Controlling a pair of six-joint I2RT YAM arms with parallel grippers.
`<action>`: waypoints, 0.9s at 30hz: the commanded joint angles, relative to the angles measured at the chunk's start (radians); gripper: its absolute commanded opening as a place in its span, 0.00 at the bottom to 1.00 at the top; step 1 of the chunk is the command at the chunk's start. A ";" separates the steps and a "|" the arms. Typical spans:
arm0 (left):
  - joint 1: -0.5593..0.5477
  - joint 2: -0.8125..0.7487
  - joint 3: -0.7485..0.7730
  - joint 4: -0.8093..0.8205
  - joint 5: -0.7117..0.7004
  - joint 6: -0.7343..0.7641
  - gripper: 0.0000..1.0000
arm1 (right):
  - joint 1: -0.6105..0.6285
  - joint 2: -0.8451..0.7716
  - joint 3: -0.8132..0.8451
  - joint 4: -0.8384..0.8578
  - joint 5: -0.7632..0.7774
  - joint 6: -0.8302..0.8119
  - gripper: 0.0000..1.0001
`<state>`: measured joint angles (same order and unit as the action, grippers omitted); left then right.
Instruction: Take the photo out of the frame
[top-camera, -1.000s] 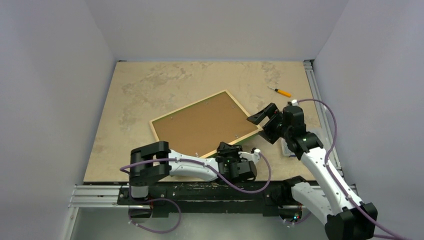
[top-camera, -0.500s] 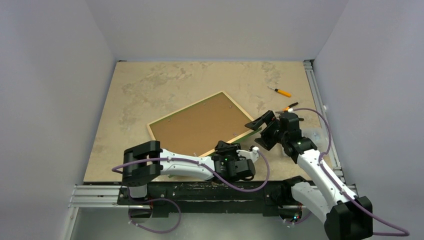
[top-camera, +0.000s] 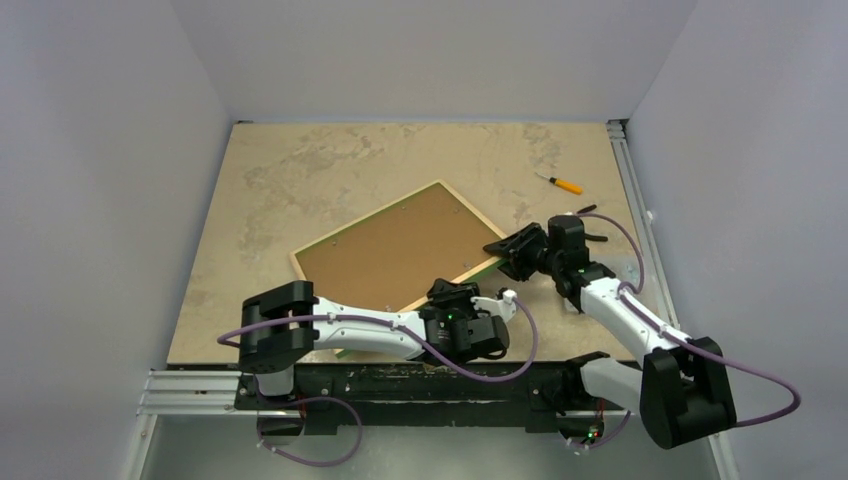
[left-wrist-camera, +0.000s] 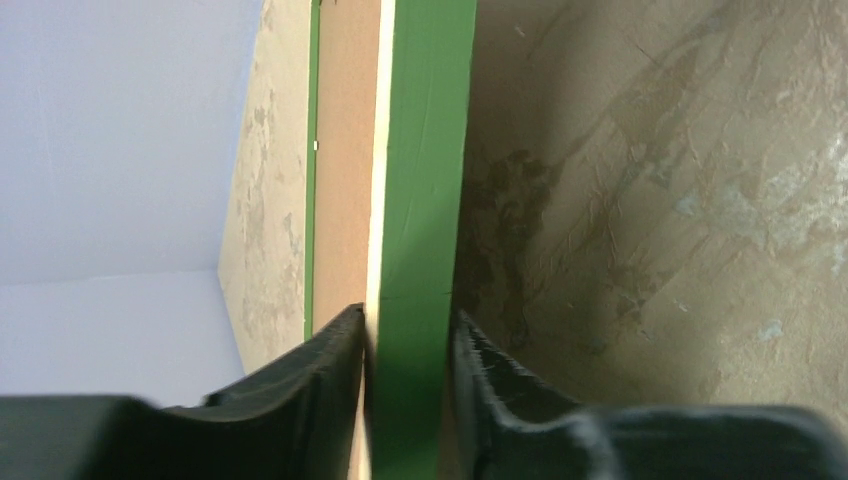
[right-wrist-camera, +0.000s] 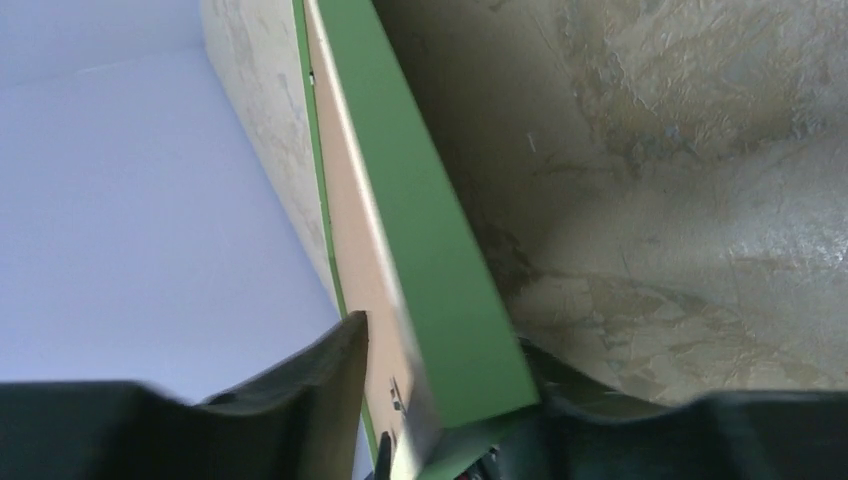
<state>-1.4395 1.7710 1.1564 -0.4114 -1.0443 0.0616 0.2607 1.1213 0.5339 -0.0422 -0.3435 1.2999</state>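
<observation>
The frame (top-camera: 468, 211) is back up and tilted, its near edge raised off the table, one corner toward each arm. The photo's brown fibreboard back (top-camera: 390, 250) fills it, and its printed side is hidden. My left gripper (top-camera: 455, 292) straddles the frame's near edge. In the left wrist view the green edge (left-wrist-camera: 425, 200) runs between the jaws of the gripper (left-wrist-camera: 408, 335), with a sliver of gap on each side. My right gripper (top-camera: 505, 248) is at the frame's right corner. In the right wrist view its jaws (right-wrist-camera: 440, 350) are closed over the green corner (right-wrist-camera: 430, 250) and the board (right-wrist-camera: 355, 220).
An orange-handled tool (top-camera: 562, 183) lies at the back right, and a second small tool (top-camera: 585, 211) sits just behind the right wrist. A clear plastic box (top-camera: 628, 268) rests by the right rail (top-camera: 630, 170). Grey walls enclose three sides.
The right gripper swung down and left onto the frame's right corner and closed from wide open. The frame slid a little left. The left jaws loosened slightly.
</observation>
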 joint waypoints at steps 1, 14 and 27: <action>0.002 -0.033 0.014 0.054 -0.089 -0.040 0.44 | -0.001 -0.044 0.012 0.013 -0.020 0.069 0.28; 0.091 -0.021 0.004 -0.015 -0.141 -0.095 0.74 | -0.002 -0.080 0.083 -0.121 0.001 0.119 0.00; 0.109 -0.100 0.128 -0.226 0.002 -0.091 0.00 | 0.003 -0.162 0.292 -0.323 0.130 -0.358 0.78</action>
<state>-1.3499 1.7664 1.1858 -0.5598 -1.0683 0.0570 0.2634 1.0367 0.6670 -0.2276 -0.3244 1.2324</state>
